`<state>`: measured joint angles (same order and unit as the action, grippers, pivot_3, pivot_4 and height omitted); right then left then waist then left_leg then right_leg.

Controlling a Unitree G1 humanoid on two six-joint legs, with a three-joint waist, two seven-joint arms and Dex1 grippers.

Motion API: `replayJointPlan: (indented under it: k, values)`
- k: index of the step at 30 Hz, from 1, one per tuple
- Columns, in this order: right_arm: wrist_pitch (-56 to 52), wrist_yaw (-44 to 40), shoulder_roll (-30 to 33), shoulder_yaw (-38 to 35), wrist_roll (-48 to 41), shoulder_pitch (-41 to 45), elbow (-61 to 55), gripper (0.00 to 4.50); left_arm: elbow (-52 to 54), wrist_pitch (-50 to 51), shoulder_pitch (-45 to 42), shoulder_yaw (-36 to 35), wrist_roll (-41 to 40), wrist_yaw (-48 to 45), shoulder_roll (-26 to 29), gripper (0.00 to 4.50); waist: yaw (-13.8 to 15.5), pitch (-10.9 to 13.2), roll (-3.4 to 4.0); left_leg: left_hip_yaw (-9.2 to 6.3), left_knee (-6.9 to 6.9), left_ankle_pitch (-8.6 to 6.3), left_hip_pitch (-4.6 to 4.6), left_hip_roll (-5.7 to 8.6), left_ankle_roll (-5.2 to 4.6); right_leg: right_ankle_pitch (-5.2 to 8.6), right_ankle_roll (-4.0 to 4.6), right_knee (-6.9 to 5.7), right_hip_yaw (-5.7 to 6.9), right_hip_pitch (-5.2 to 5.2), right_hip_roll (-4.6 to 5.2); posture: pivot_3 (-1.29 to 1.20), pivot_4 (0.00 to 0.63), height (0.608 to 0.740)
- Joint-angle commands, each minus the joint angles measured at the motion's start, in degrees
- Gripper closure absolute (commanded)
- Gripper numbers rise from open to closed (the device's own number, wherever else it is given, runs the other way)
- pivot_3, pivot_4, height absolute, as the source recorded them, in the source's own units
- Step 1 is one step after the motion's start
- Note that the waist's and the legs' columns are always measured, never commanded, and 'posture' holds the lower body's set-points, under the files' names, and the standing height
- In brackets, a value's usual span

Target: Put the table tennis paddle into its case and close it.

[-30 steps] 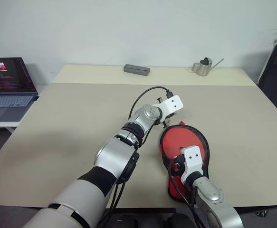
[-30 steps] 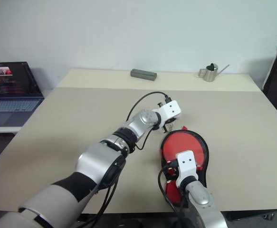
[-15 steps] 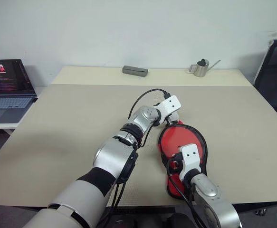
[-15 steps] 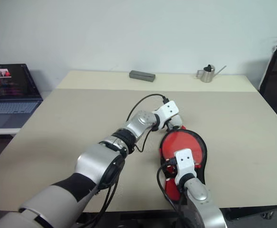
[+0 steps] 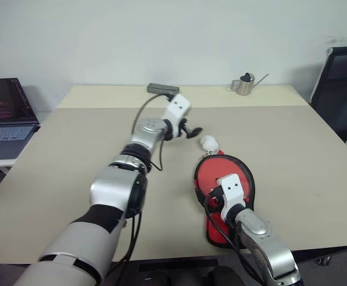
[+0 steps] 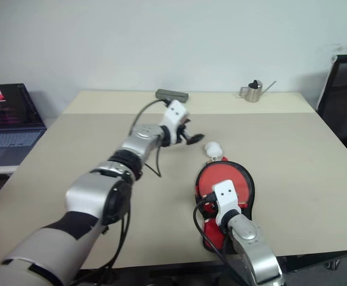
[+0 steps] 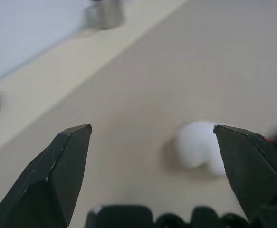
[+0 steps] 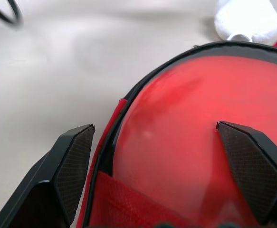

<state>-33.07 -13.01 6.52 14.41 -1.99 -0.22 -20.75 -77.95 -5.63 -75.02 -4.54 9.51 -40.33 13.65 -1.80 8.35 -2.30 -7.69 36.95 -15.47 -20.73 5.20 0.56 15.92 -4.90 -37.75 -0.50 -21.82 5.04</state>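
Left eye view: left gripper [image 5: 192, 131], now spread empty, has left the pompom [image 5: 208, 142]; case [image 5: 224, 196] looks zipped.

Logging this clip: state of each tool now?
Left tool: open, holding nothing.
Right tool: open, empty, over the case.

Both arms: silver-grey rounded shells with black joint bands. White rectangular wrist block behind left gripper [image 5: 192, 130] and right gripper [image 5: 211, 197]; black cables loop alongside. Fingers [image 8: 71, 166] black, wedge-shaped, finely textured.
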Motion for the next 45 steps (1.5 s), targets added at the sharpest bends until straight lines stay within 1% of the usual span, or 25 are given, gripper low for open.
replayJointPlan:
  k: [1,3,6,8,10,13,15,20,23,25,28,29,32,34,37,40,42,45]
  values:
    - [-4.7,-1.7,2.1,-2.3,-1.4,-0.8,5.3,0.0,3.9,-0.5,2.2,-2.1,-3.8,-5.3,4.2,0.01,0.0,0.0,0.01,0.01,0.01,0.0,0.0,0.01,0.0,0.0,0.0,0.01,-0.02,0.0,0.01,0.0,0.15,0.74]
    - [-5.5,-2.4,3.2,-3.3,-2.1,-0.3,4.4,0.0,6.3,-0.3,5.5,-2.6,-6.1,-12.2,6.7,0.01,0.1,0.0,0.01,0.02,0.02,0.0,0.0,0.07,0.0,-0.02,0.04,0.02,-0.04,0.02,0.04,0.0,0.15,0.74]
    - [-6.8,-3.8,4.8,-4.8,-3.4,0.2,3.0,0.0,14.1,2.6,13.1,-3.4,-11.2,-24.9,10.0,0.01,0.2,0.0,0.06,0.01,0.02,0.0,-0.03,0.08,-0.01,-0.17,0.3,0.04,-0.02,0.0,0.05,0.0,0.15,0.74]
    - [-7.2,-5.2,6.4,-6.4,-4.7,0.6,2.8,0.0,22.7,7.3,19.3,-2.9,-14.5,-31.1,11.3,0.01,0.4,0.0,0.07,-0.05,0.02,-0.01,-0.1,0.07,-0.01,-0.21,0.42,0.04,0.01,-0.07,0.05,0.0,0.15,0.74]
    - [-7.9,-6.1,7.5,-7.7,-5.9,1.1,2.3,0.0,34.1,13.7,26.4,-1.8,-17.9,-35.5,12.9,0.01,0.4,0.1,0.09,-0.03,0.0,-0.01,-0.17,0.07,-0.02,-0.23,0.49,0.06,-0.04,-0.13,0.06,0.0,0.15,0.74]
    - [-8.4,-8.4,9.4,-10.4,-8.6,2.5,2.1,0.0,49.5,22.2,34.6,-0.1,-21.8,-37.0,13.7,0.01,0.7,0.1,0.16,-0.04,0.0,-0.02,-0.23,0.08,-0.02,-0.23,0.58,0.07,-0.15,-0.18,0.06,0.0,0.15,0.74]
    - [-8.9,-10.2,10.5,-12.2,-10.7,3.6,1.7,0.0,56.8,25.7,38.1,0.7,-23.4,-35.7,13.8,0.01,1.0,0.1,0.2,-0.06,0.0,-0.02,-0.24,0.07,-0.02,-0.24,0.6,0.09,-0.26,-0.17,0.07,0.0,0.15,0.74]
    - [-9.5,-13.6,13.1,-14.0,-14.0,5.4,1.0,0.0,66.0,30.0,41.1,1.7,-25.9,-30.4,12.5,0.01,1.4,0.3,0.52,-0.05,0.0,-0.01,-0.21,0.02,-0.02,-0.25,0.7,0.08,-0.29,-0.15,0.05,0.0,0.15,0.74]
    - [-10.4,-16.3,14.7,-15.9,-17.5,5.8,-0.7,0.0,70.3,32.0,41.7,2.6,-27.2,-27.7,11.5,0.01,1.4,0.4,0.57,0.02,-0.03,-0.01,-0.23,0.02,-0.02,-0.25,0.7,0.09,-0.28,-0.15,0.05,0.0,0.15,0.74]
    - [-11.2,-18.4,16.6,-18.1,-20.1,5.9,-2.0,0.0,72.8,32.6,42.3,4.2,-27.2,-27.3,11.5,0.01,1.4,0.4,0.61,0.06,-0.04,-0.02,-0.31,0.04,-0.02,-0.25,0.7,0.1,-0.29,-0.14,0.05,0.0,0.15,0.74]
    - [-12.4,-23.0,22.3,-23.6,-24.4,5.9,-2.6,0.0,75.3,31.6,42.8,7.7,-25.8,-26.6,11.6,0.01,1.5,0.6,0.85,0.12,-0.01,-0.01,-0.54,0.07,-0.02,-0.26,0.71,0.12,-0.32,-0.24,0.06,0.0,0.15,0.74]
    - [-12.6,-24.3,24.5,-25.6,-25.5,5.9,-2.3,0.0,75.4,31.5,42.5,8.5,-25.4,-25.6,11.1,0.01,1.6,0.7,0.96,0.12,0.01,-0.01,-0.63,0.09,-0.02,-0.26,0.72,0.13,-0.31,-0.28,0.08,0.0,0.15,0.74]
    - [-13.1,-28.2,30.7,-31.7,-28.8,5.7,-1.0,0.0,75.6,30.4,41.7,11.2,-24.1,-22.5,9.3,0.01,1.8,0.7,0.98,0.1,0.04,-0.01,-0.85,0.1,-0.02,-0.27,0.72,0.13,-0.26,-0.46,0.1,0.0,0.15,0.74]
    - [-13.2,-30.2,33.6,-34.3,-30.3,5.4,-0.3,0.0,75.8,29.4,41.8,12.8,-23.6,-21.7,8.4,0.01,1.8,0.8,1.01,0.08,0.03,-0.01,-0.92,0.08,-0.03,-0.27,0.72,0.18,-0.23,-0.47,0.1,0.0,0.15,0.74]
    - [-12.7,-32.6,36.5,-36.0,-31.3,4.5,0.5,0.0,74.8,28.5,41.3,13.9,-23.6,-20.3,6.8,0.01,1.7,0.8,0.99,0.11,0.03,-0.01,-0.95,0.07,-0.03,-0.27,0.72,0.27,-0.23,-0.47,0.08,0.0,0.15,0.74]
    - [-12.5,-34.9,39.1,-36.8,-32.0,3.9,1.0,0.0,69.9,25.0,39.0,16.8,-21.1,-17.8,2.8,0.01,1.9,0.8,1.0,0.1,0.05,0.0,-1.02,0.07,-0.03,-0.27,0.72,0.35,-0.21,-0.46,0.09,0.0,0.15,0.74]
    - [-11.9,-34.7,39.3,-36.3,-31.8,4.3,1.4,0.0,66.2,22.9,37.4,17.9,-19.9,-16.4,0.2,0.01,2.0,0.8,1.0,0.11,0.06,0.0,-1.04,0.11,-0.03,-0.31,0.72,0.47,-0.17,-0.41,0.12,0.0,0.15,0.74]
    - [-11.5,-34.2,39.0,-35.8,-31.7,5.3,1.9,0.0,61.8,20.1,35.6,19.1,-18.5,-15.6,-2.3,0.01,1.9,0.8,0.99,0.15,0.08,0.04,-1.09,0.12,0.03,-0.38,0.69,0.63,-0.19,-0.39,0.12,0.0,0.15,0.74]
